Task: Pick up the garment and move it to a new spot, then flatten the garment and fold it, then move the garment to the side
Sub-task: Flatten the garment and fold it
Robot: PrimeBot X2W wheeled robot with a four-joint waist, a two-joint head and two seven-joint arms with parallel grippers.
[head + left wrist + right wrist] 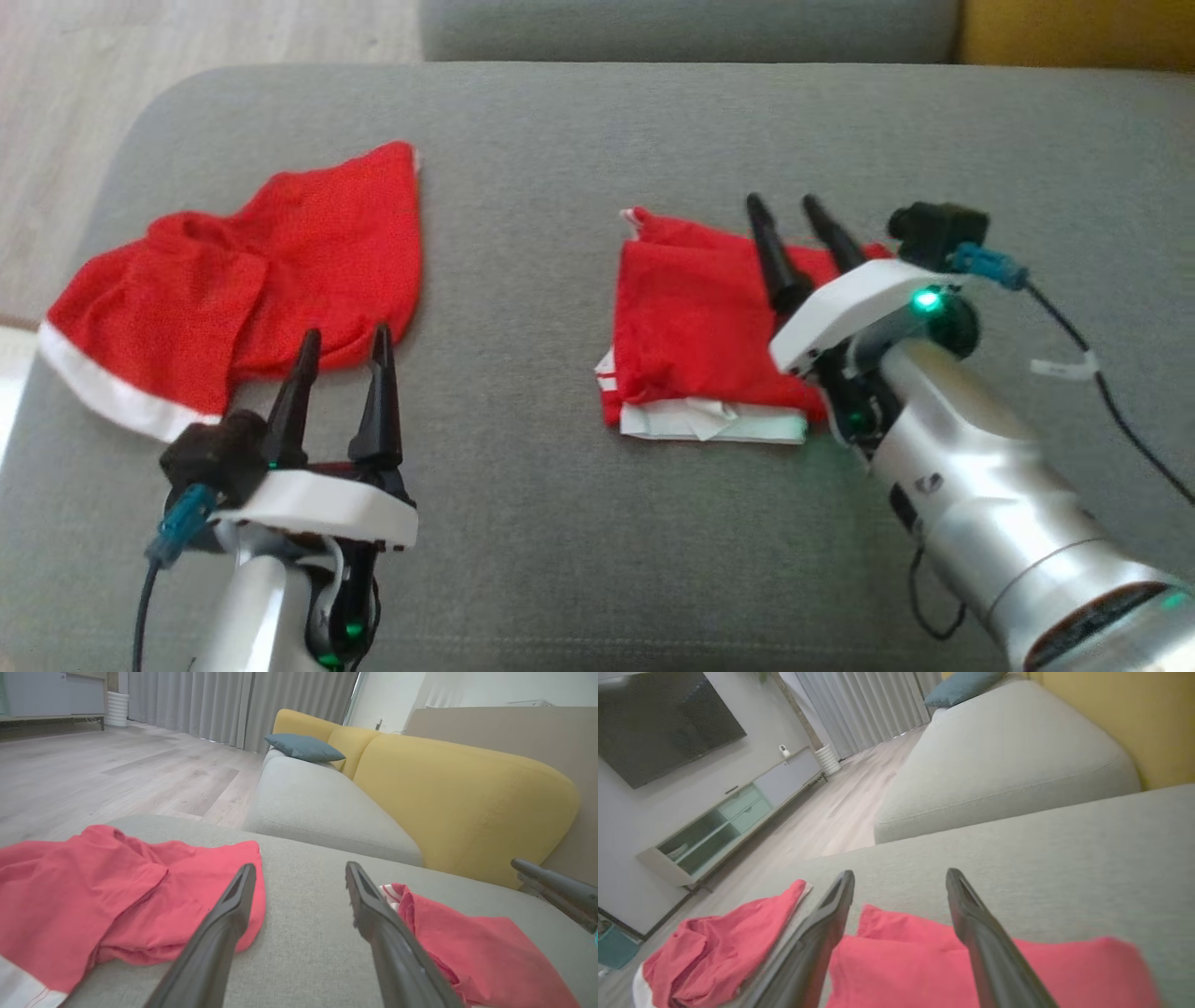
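- The right gripper (782, 200) and its pale forearm cover the right edge of the folded red garment (691, 317) in the head view, so that side's outline is hidden.
- Its two dark fingers are spread apart over this garment with nothing between them. Whether the tips touch the cloth cannot be told.
- In the right wrist view the right gripper (900, 873) looks across the folded red garment (901, 961), whose far right end is smeared by blur.
- The left gripper (345, 333) is also spread and empty, with its tips at the near edge of the loose red garment (280, 261).
- In the left wrist view the loose red garment (93, 896) runs off the picture's left and bottom edges. The folded red garment (467, 952) is partly behind a finger of the left gripper (300, 867).
- A white tag (1064, 367) hangs on the right arm's cable; its print is too small to read.
- There are two red garments with white trim, both on the grey cushion (560, 523) and well apart, the loose one to the left and the folded one to the right.
- There are two grippers with two fingers each, and one blue pillow (306, 747) by the yellow backrest (467, 802).
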